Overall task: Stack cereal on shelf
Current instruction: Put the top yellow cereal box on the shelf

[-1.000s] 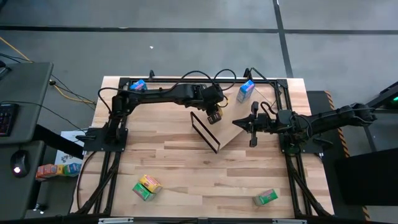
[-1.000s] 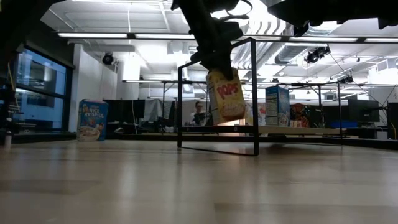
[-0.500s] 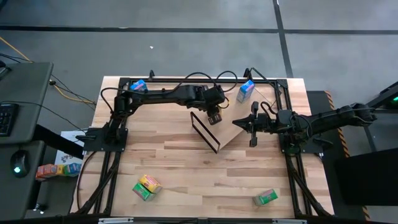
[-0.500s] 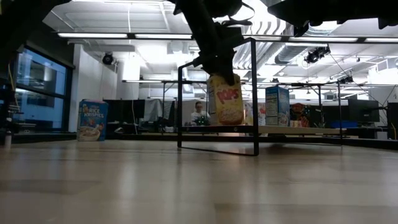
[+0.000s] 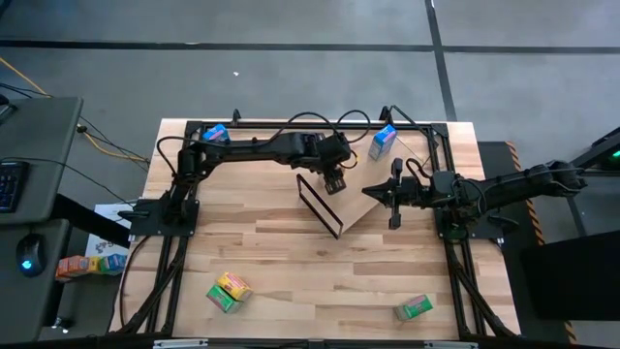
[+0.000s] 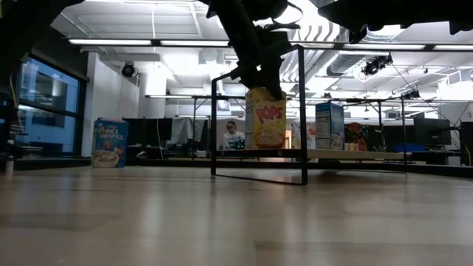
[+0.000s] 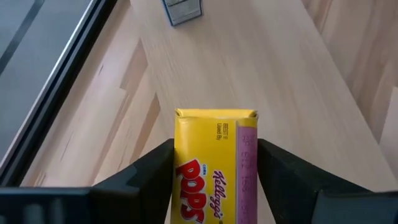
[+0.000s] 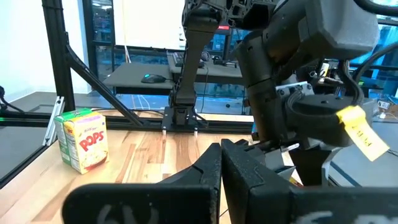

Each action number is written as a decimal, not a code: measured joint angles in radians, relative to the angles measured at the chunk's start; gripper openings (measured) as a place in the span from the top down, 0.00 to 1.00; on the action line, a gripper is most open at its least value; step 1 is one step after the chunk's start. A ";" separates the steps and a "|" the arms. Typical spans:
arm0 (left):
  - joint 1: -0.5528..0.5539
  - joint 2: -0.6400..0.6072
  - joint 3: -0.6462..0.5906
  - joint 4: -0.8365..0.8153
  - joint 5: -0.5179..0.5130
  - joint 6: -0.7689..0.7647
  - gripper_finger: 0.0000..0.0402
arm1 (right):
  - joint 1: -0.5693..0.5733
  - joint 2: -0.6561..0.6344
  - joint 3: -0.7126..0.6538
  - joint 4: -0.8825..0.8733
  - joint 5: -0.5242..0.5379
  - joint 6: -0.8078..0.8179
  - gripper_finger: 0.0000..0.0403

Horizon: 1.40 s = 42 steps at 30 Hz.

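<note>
My left gripper (image 5: pixel 334 181) is part open around a yellow Pops cereal box (image 6: pixel 266 118) over the shelf, a light-wood board (image 5: pixel 366 202) with a black frame (image 5: pixel 320 206) at its left end. The box stands upright on the board. A blue box (image 5: pixel 383 142) stands at the board's far right end and also shows in the low view (image 6: pixel 329 125). My right gripper (image 5: pixel 392 199) is shut at the board's right edge (image 8: pixel 221 163). I cannot tell whether it touches the board. My left gripper has loosened its two fingers around the Pops box, one on each of two opposite sides (image 7: pixel 180 168), at the box's upper part. The fingers come from above, pointing down (image 6: pixel 260 77). The box is upright, and its bottom end (image 6: pixel 266 146) is on the board.
A blue Rice Krispies box (image 5: pixel 215 133) stands at the table's far left. Yellow and green boxes (image 5: pixel 228 291) lie near the front left, and a green one (image 5: pixel 414 307) lies at the front right. The middle of the tabletop (image 5: pixel 291 252) is bare.
My left gripper has gone down a little with the Pops box. The box hung tilted above the board, has swung upright, and now stands with its bottom on the board. My right gripper has kept still.
</note>
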 joint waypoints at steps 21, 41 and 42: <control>0.016 -0.009 0.263 -0.546 -0.037 0.019 0.78 | 0.000 0.000 0.000 -0.008 0.000 0.022 1.00; 0.018 -0.008 0.120 -0.455 0.077 -0.027 1.00 | 0.000 0.000 0.000 -0.013 -0.002 0.023 1.00; 0.020 -0.008 0.118 -0.446 0.078 -0.023 1.00 | 0.000 0.000 0.000 -0.013 -0.002 0.023 1.00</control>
